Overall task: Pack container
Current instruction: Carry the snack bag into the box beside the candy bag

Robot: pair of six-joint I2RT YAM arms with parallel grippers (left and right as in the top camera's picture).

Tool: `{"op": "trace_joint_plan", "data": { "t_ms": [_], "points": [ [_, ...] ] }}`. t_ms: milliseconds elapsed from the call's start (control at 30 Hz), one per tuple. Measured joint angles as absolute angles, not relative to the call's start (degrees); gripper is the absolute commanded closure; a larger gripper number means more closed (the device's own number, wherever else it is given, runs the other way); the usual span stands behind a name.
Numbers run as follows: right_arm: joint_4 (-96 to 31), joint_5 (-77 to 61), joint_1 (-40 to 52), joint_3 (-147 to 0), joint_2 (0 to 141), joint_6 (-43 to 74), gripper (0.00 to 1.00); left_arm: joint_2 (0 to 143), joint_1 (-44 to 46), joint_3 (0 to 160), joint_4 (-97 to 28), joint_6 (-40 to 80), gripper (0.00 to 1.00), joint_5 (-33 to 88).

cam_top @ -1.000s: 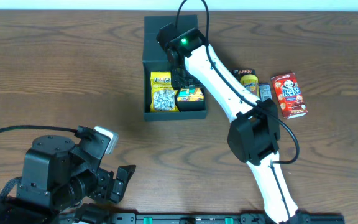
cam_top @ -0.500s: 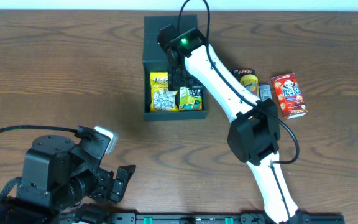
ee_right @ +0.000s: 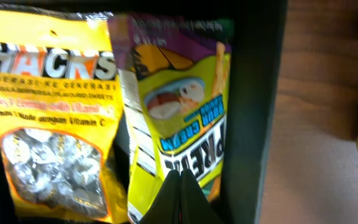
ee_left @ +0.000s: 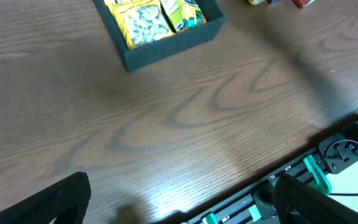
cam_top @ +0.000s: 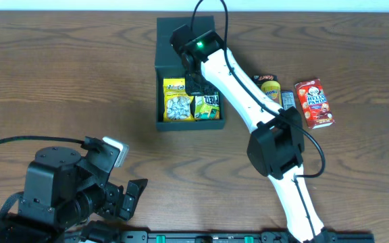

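Note:
The container (cam_top: pixel 159 108) is a dark box, lid flap up at the back, standing at mid-table. Inside lie a yellow candy bag (cam_top: pixel 176 104) and a green-yellow snack pack (cam_top: pixel 208 106) side by side. My right gripper (cam_top: pixel 196 86) hovers over the box's back half. In the right wrist view its fingers (ee_right: pixel 179 175) are pressed together with nothing between them, just above the snack pack (ee_right: pixel 179 106), with the candy bag (ee_right: pixel 48 124) to the left and the container wall (ee_right: pixel 253 93) to the right. My left gripper (cam_top: pixel 130 199) stands open near the front edge, far from the container (ee_left: pixel 166 53).
To the right of the box lie a red biscuit box (cam_top: pixel 314 102), a yellow snack pack (cam_top: pixel 270 84) and a small grey bar (cam_top: pixel 288 100). The right arm's white links run from the front edge over the table to the box.
The green-yellow pack has been let go and has turned over flat beside the candy bag. The right jaws opened, then shut empty. The left arm has not moved.

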State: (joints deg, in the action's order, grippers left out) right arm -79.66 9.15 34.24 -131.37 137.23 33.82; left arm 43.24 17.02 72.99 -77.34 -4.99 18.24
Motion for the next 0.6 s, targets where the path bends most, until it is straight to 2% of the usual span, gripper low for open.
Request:
{"op": "trace_joint_plan", "data": {
  "t_ms": [600],
  "points": [
    [-77.0, 8.1, 34.3, -130.8, 140.8, 32.3, 0.99, 43.2, 17.0, 73.0, -77.3, -5.0, 0.05, 18.2]
  ]
}}
